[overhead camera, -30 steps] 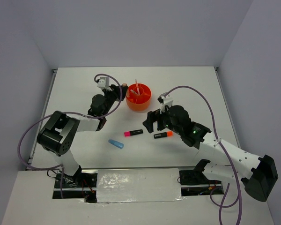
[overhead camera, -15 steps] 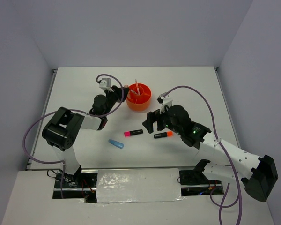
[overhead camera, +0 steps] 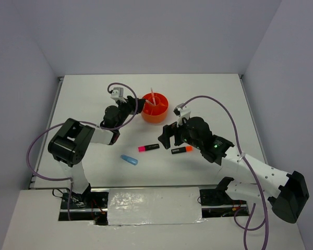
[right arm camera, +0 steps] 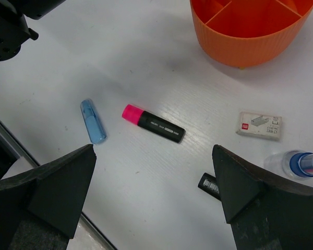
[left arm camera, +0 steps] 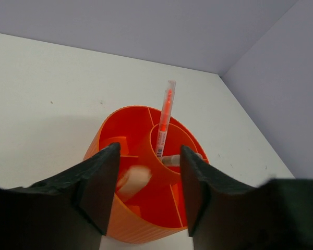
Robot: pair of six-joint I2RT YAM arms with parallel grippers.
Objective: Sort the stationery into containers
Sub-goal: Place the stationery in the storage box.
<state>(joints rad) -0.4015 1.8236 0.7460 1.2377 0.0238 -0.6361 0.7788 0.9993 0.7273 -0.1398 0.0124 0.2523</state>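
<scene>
With left jaws open over the orange tub point(left arm camera: 120, 229), a blurred pale piece point(left arm camera: 133, 179) dropping in, and right jaws open above the table's pink highlighter point(right arm camera: 155, 124), you risk clipping the upright pen point(left arm camera: 164, 120) and tipping the tub.

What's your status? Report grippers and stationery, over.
Left gripper open over orange tub, blurred pale item seen inside. Right gripper open near pink highlighter. Blue capsule, eraser, bottle, orange highlighter on table. Nothing blocking.
</scene>
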